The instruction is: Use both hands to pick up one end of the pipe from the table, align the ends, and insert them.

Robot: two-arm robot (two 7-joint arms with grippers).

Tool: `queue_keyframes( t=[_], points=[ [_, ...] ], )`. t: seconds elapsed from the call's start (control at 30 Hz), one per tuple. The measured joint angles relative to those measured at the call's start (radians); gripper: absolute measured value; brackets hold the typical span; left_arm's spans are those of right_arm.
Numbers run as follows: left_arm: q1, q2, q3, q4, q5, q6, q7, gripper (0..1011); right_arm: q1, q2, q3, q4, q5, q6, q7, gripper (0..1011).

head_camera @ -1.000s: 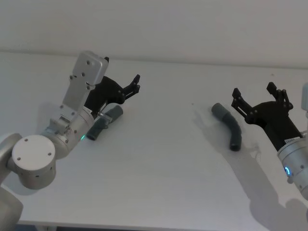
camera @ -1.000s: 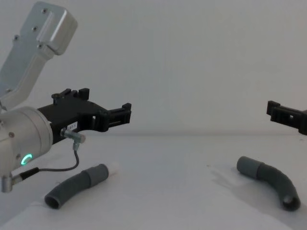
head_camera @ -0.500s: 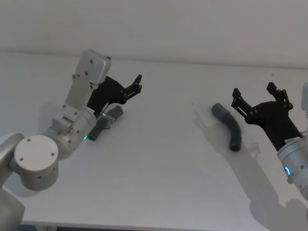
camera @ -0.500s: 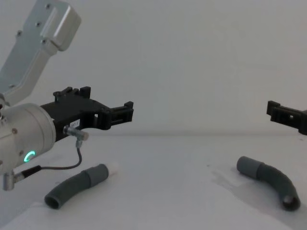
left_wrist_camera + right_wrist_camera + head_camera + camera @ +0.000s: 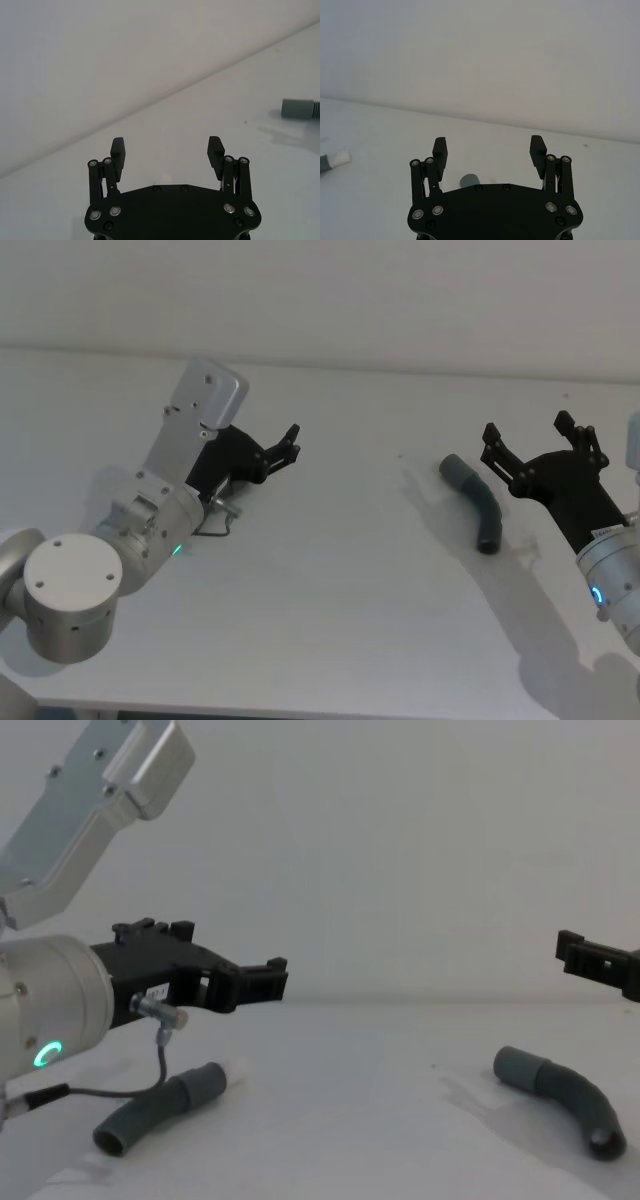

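On the white table (image 5: 330, 600) lie two curved dark-grey pipe pieces. One piece (image 5: 160, 1108) has a white tip (image 5: 237, 1070) and rests on the left, below my left gripper (image 5: 265, 982). That gripper (image 5: 290, 442) hovers open above it, holding nothing. The other piece (image 5: 478, 506), with a smooth grey cuff, lies on the right. My right gripper (image 5: 527, 430) stands open just right of it, apart from it. The right piece's cuff (image 5: 298, 108) shows far beyond my left gripper (image 5: 167, 146). The right wrist view has my right gripper (image 5: 489, 145) above a grey cuff (image 5: 469, 180), with the white tip (image 5: 340, 159) far off.
A plain white wall (image 5: 400, 290) rises behind the table's far edge. Bare table surface lies between the two pipe pieces (image 5: 380, 1120). A thin cable (image 5: 160, 1065) hangs from my left wrist near the left piece.
My left arm has moved back and slightly to the right above the left pipe piece, now covering it in the head view. The right arm and both pipe pieces have stayed put.
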Motion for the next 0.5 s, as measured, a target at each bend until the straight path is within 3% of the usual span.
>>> queue_keyframes(
  t=[0.23, 0.5],
  points=[
    [0.019, 0.013, -0.017, -0.049, -0.014, 0.089, -0.002, 1002, 0.0, 0.0, 0.0, 0.0, 0.0, 0.0, 0.0, 1004],
    [0.027, 0.011, -0.063, -0.083, -0.069, 0.195, -0.025, 1002, 0.0, 0.0, 0.0, 0.0, 0.0, 0.0, 0.0, 1004]
  ],
)
